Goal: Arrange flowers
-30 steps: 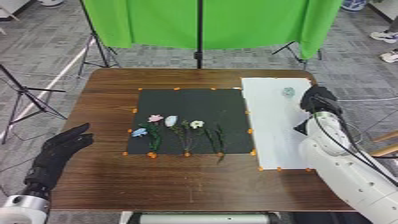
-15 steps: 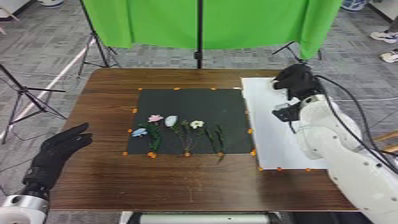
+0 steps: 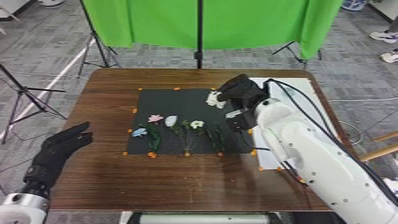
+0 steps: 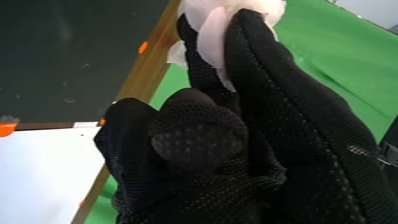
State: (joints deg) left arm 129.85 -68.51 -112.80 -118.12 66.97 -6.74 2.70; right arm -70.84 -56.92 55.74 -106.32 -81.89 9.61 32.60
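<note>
Bright, even light across the head view, and the white sheet (image 3: 269, 161) throws plenty back! A soft sheen on the brown table (image 3: 191, 187), gentle shading down the green cloth's (image 3: 151, 25) folds, the mat (image 3: 178, 102) drinking it in. Right wrist view now: petals (image 4: 211, 35) glowing nearly pure white.

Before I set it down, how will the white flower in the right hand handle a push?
The white flower looks floppy: its thin petals spread beyond the right hand and would probably bend. Mostly petals, it seems light for its size, so it might shift easily.
</note>
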